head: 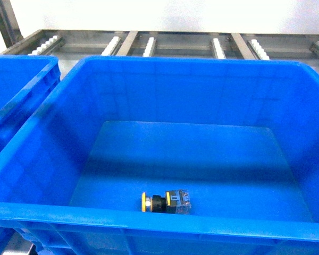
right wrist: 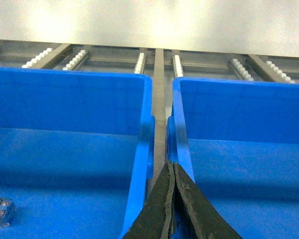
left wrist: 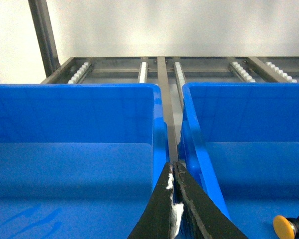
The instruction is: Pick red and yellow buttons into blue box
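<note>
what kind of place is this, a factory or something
Probably a factory or warehouse sorting station. Deep blue crates stand side by side on a metal roller rack against a plain wall, and one crate holds an industrial yellow button. Both grippers, left and right, are shut above the crate rims.

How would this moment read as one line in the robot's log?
yellow button: lying in blue box | red button: not seen | left gripper: jaws shut, empty | right gripper: jaws shut, empty

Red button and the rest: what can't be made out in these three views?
- Red button: in no view; whether it is in a crate cannot be told.
- Yellow button: left wrist view's right edge cuts off its body; right wrist view shows only its clear end.
- Left pincer and right pincer: absent from head view.
</note>
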You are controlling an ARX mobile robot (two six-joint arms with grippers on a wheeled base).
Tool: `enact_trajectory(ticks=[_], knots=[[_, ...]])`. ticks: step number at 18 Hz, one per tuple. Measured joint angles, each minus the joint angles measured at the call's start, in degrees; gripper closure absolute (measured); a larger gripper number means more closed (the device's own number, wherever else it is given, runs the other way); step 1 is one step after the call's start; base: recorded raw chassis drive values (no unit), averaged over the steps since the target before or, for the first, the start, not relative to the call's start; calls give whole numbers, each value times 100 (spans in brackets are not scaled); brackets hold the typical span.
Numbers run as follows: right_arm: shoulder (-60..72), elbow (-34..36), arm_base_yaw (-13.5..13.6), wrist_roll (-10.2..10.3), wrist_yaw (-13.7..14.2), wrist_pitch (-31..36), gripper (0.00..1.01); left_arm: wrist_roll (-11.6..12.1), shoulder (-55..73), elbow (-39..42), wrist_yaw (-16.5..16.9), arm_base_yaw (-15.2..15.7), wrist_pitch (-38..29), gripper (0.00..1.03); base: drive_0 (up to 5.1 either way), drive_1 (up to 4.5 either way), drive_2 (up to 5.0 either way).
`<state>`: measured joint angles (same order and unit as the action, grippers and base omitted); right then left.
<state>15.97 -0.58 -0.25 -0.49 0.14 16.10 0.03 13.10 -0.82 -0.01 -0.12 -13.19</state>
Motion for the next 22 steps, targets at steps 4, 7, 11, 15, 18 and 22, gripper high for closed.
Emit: enact_trajectory(ticks=[4,7,11,15,18,22], knots=[[-435,0,0,0,0,-446,99,0,-376,0,0,0,404,101,0,0,0],[-756,-4,0,2,-17,-841,99,0,-1252,-15,-17,0,1311,101,0,0,0],[-1576,-2,24,2,-17,-1631,67,-2,-1252,-2,0,0,1342,73,0,0,0],[-1576,-2,24,2,-17,-1631,26,-2,-1252,-2,0,0,1340,31,0,0,0],[-1574,-2,24,4,-17,-1617,1,-2,-1252,-2,0,0,1338,4,4,-284,292],[-1574,-2,24,4,-17,-1644,3,-2,-1252,-2,0,0,1349,5,0,-419,420]])
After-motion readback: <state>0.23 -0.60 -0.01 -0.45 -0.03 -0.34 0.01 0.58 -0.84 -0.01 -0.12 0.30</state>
